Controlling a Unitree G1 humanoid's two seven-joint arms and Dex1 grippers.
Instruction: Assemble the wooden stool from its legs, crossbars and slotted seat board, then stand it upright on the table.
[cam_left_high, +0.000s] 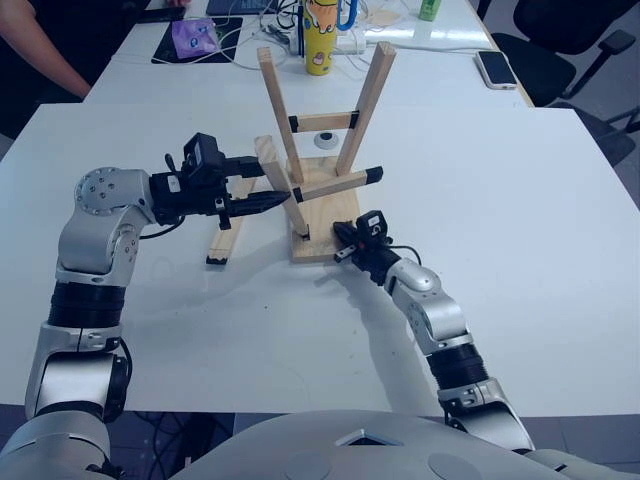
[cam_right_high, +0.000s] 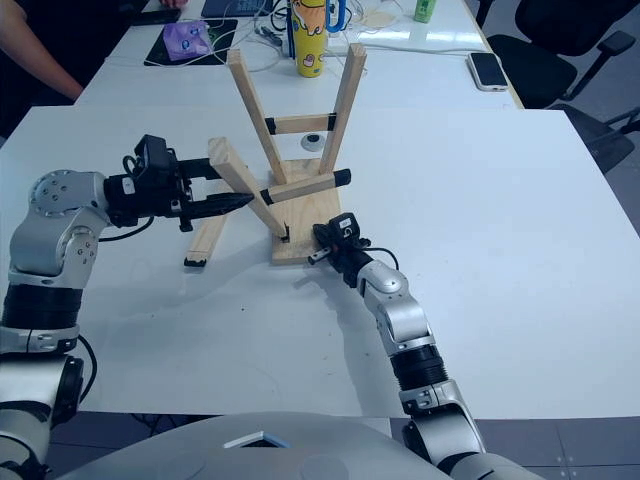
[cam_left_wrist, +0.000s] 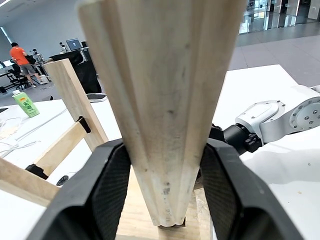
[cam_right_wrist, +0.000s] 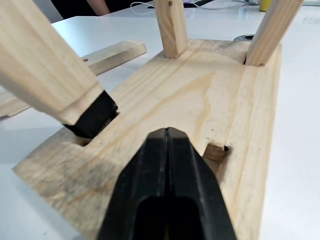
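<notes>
White table (cam_left_high: 520, 250): open surface runs from the near edge up to the work, and from the work out to the right edge; the far edge meets a second table.
Right gripper (cam_right_wrist: 167, 137): fingers pressed together, tips at the near edge of the seat board (cam_left_high: 325, 215).
Seat board: pale wood, lying flat near the table's middle, slots facing up.
Left gripper (cam_left_high: 283, 198): comes in from the left, clamped around a tilted leg (cam_left_high: 272, 160).
Tilted leg: black-tipped end sits at the board's near left slot; whether it is seated cannot be told.
Loose leg (cam_left_high: 225, 235): flat on the table, just left of the board.
Standing legs (cam_left_high: 278, 100): two rise from the board's far side, leaning apart, joined by an upper crossbar (cam_left_high: 325, 121); a second crossbar (cam_left_high: 335, 185) juts from the tilted leg, its right end free.
Far table: a yellow cup (cam_left_high: 320, 40) behind the stool, a phone (cam_left_high: 497, 68) at far right.
</notes>
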